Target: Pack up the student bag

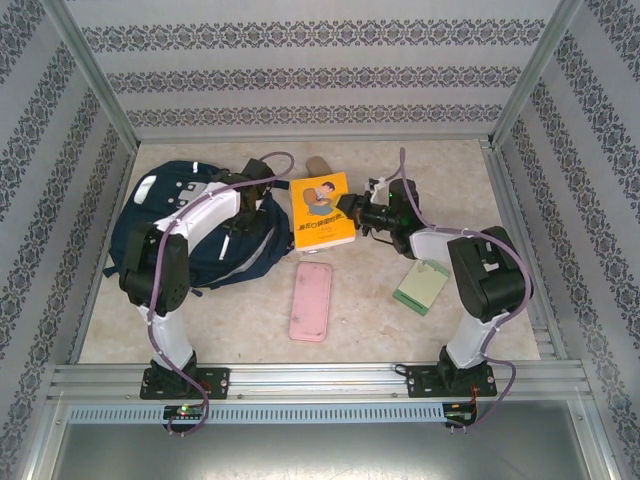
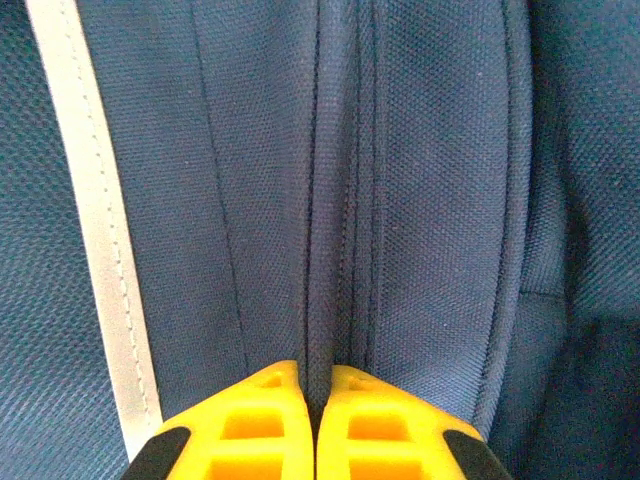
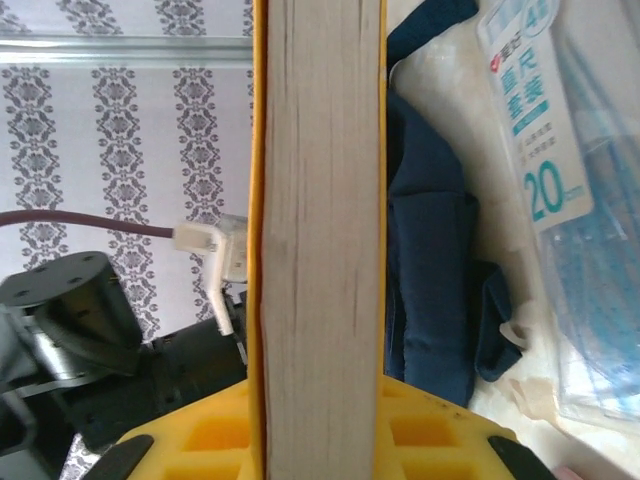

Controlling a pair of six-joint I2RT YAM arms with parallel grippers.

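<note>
Navy-blue fabric student bag (image 1: 128, 228), white reflective strips, sits back-left on the bench (image 1: 380, 320), lying flat under the left arm.

Left claw (image 2: 315, 385): yellow fingers together, pinching a raised fold or seam of the bag's fabric. I can't tell whether that is the zipper flap, and no open mouth is visible from the wrist view.

Right claw (image 1: 355, 213): clamped on the right edge of a yellow-covered paperback book (image 1: 322, 212), with the page block squeezed between the jaws and the book lifted off the bench.

Key relation: the bag lies directly to the left of the book, with the book's free edge just beside the bag's right side. The book's long axis runs roughly front to back, so it would enter broadside, moving left. The right arm carries it and the left arm is the one on the bag.

Judgement: the left claw needs to lift that fold to open a gap before the right claw pushes the book leftward. The risk is the book's edge catching on fabric.

Also on the bench are a pink oblong pencil case (image 1: 310, 300), close to the bag, and a pale green card (image 1: 422, 286), well apart from it.
</note>
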